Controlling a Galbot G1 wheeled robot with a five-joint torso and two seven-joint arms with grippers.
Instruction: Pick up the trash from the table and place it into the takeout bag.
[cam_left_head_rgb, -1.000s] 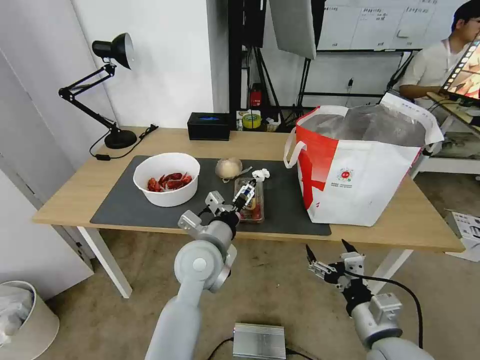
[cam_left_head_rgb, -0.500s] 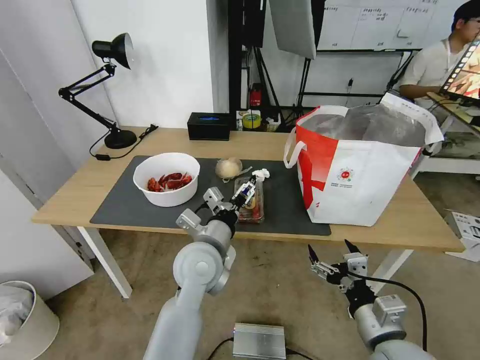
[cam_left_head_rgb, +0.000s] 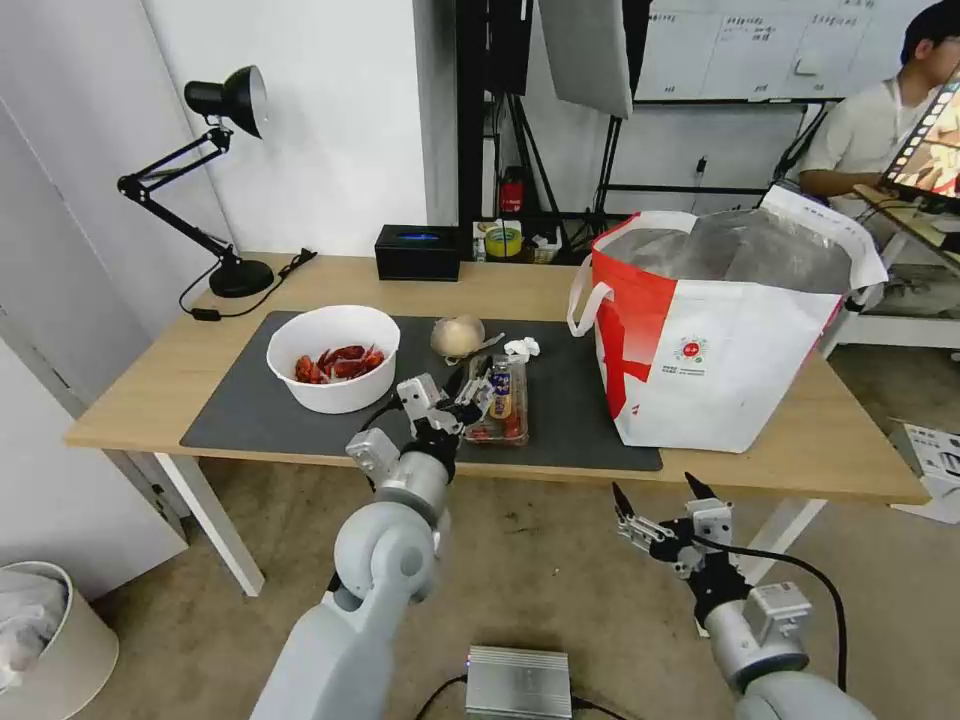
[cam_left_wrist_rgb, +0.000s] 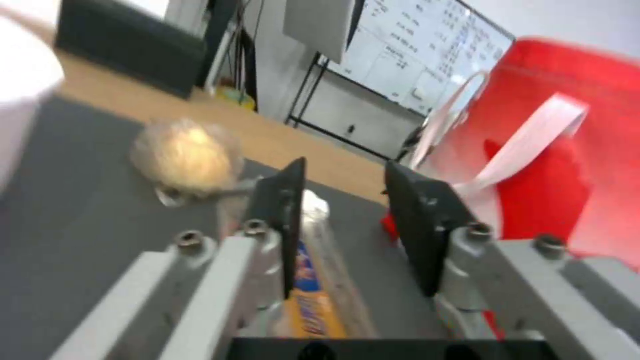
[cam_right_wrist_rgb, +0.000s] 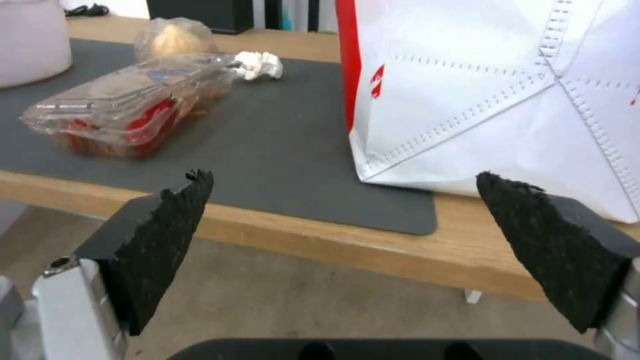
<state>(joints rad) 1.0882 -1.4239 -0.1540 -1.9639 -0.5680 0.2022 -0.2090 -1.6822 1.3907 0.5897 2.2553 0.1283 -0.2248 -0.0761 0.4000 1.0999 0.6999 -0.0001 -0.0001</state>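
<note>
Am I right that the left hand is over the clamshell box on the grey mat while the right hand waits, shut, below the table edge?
Not quite: the right hand is open, its pads wide apart in the right wrist view. The rest holds: the left hand is over the clamshell box on the grey mat.

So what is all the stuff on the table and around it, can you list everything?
Round white bowl with red crayfish shells: one, on the dark grey mat, left part.
Small round beige item in clear plastic wrap: one, mid-mat, far side.
Crumpled white tissue: one, beside the beige item.
Clear plastic clamshell box with red tomatoes: one, near edge of mat.
White-and-red takeout bag: one, right end of the light-wood table, open.
Black tissue box: one, back edge.
Black desk lamp: one, back left corner.
Left tool: closing, at the clamshell box's near left corner.
Right tool: open, below the table edge.
</note>
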